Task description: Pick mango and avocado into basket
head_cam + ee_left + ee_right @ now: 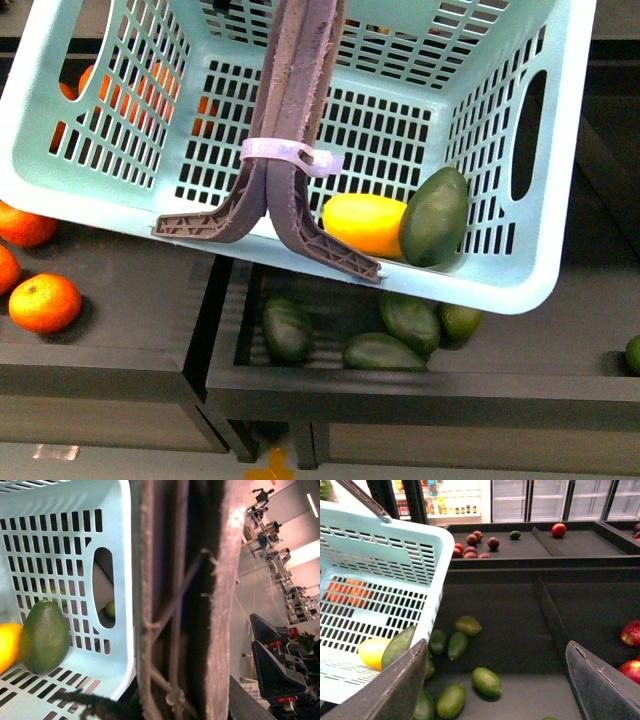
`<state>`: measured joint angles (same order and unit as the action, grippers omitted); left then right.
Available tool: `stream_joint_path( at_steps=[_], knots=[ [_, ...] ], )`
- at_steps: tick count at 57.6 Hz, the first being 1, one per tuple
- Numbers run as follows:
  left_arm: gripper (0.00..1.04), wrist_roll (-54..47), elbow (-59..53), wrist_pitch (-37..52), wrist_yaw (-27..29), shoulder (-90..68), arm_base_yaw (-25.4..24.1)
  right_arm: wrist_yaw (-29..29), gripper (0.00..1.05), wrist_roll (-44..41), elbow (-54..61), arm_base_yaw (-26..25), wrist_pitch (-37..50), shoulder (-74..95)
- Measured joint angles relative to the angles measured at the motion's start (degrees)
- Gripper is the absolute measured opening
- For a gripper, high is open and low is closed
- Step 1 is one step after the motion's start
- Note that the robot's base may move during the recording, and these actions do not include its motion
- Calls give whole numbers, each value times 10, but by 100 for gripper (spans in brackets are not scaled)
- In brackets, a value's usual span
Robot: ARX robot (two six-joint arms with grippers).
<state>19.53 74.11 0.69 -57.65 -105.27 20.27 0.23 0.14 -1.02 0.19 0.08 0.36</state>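
Note:
The turquoise basket (560, 180) hangs tilted in the air over the dark shelf, held at its rim by my left gripper's brown-grey fingers (295, 110), bound with a white zip tie. The yellow mango (365, 222) and the dark green avocado (436, 217) lie side by side in its lowest corner. They also show in the left wrist view, the avocado (44, 637) beside the mango (7, 645), and in the right wrist view, the mango (372, 652) next to the avocado (400, 646). My left gripper is shut on the basket rim; its fingers are in plain view. My right gripper (495, 685) is open and empty beside the basket (435, 545), over the green fruit bin.
Several loose avocados (288, 328) lie in the dark bin under the basket, also in the right wrist view (486, 681). Oranges (44, 302) lie in the bin to the left. Red fruit (631, 632) lies to the right; a divider (552, 615) splits the bins.

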Motion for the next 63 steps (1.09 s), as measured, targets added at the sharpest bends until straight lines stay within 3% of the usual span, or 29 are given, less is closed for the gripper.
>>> stream_joint_path(
  at_steps=[5,63],
  knots=[
    [13,-3,0,0,-4,0,7,0,97,0,0,0,0,0],
    [13,0,0,0,-4,0,-2,-2,96,0,0,0,-2,-2]
  ],
)
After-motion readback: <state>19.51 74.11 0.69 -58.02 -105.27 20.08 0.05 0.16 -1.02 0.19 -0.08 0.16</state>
